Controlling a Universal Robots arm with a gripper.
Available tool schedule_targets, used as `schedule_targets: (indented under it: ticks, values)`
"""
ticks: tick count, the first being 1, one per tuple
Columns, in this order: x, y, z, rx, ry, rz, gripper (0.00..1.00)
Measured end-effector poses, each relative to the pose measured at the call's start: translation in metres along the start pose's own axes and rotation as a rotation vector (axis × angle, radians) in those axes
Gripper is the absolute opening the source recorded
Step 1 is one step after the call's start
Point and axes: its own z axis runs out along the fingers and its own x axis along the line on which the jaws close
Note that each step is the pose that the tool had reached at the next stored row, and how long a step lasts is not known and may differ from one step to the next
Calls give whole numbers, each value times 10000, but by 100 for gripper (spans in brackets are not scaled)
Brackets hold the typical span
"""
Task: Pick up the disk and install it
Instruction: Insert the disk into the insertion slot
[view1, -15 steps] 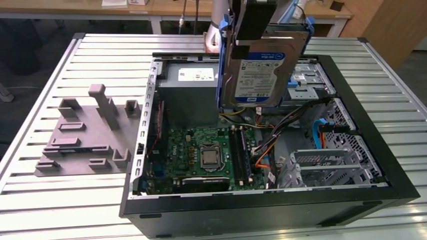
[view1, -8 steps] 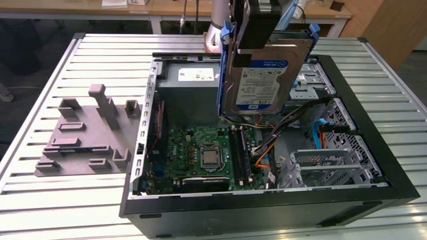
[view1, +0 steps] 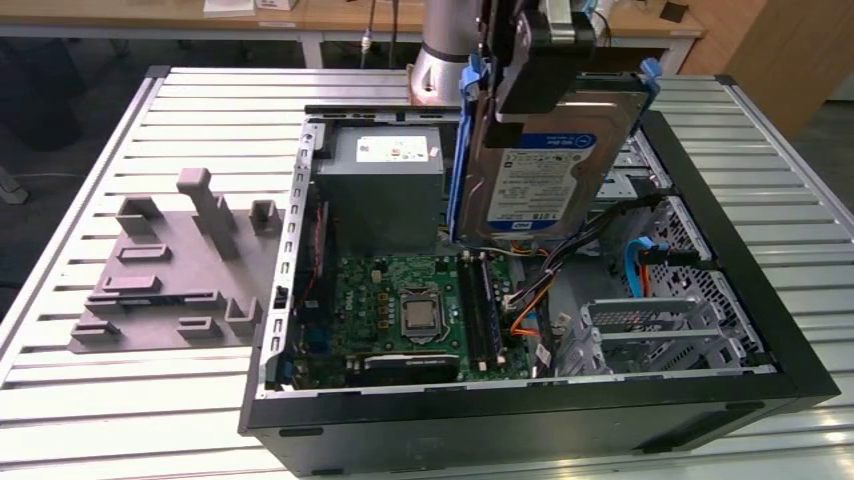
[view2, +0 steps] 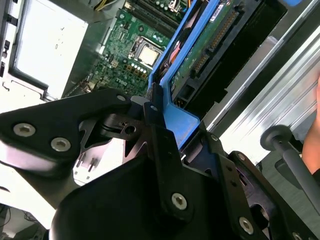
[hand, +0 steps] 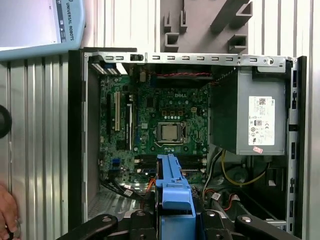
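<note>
Hanging on edge over the open case, the disk is clenched at its upper end by the pincer. Its label faces the exterior camera and its length points down into the box. The first wrist view looks down along it, and the carrier's blue tab sits squarely between the two black fingers. That grip looks deliberate: taking the disk by one end leaves the lower end and both blue side rails free (the parts that, I judge, must meet a bay). The disk appears to hang clear of everything below, over the stretch between the power supply and the cage.

The case lies on its side on the slatted surface with its panel off, so its inside opens upward to the arm. Inside it:
- The green board covers the floor, with a processor in its socket in the middle.
- The grey power supply fills the far corner on the exterior view's left.
- The perforated metal cage stands on the exterior view's right, and I cannot tell whether its bays are free.
- Loose orange and blue cables run between the board and the cage, close under the disk's lower end, where they could snag it.

A grey fixture with upright posts lies on the surface just beside the case, on the exterior view's left.
</note>
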Motion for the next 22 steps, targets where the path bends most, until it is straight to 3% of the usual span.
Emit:
schedule_targets:
  ticks: [3,11,19,22]
  values:
    - [33,-34,7,0,1,4,36]
    - [168,-41,25,2,6,55,36]
    - [183,-42,26,3,17,66,36]
    - [249,-43,30,3,26,66,36]
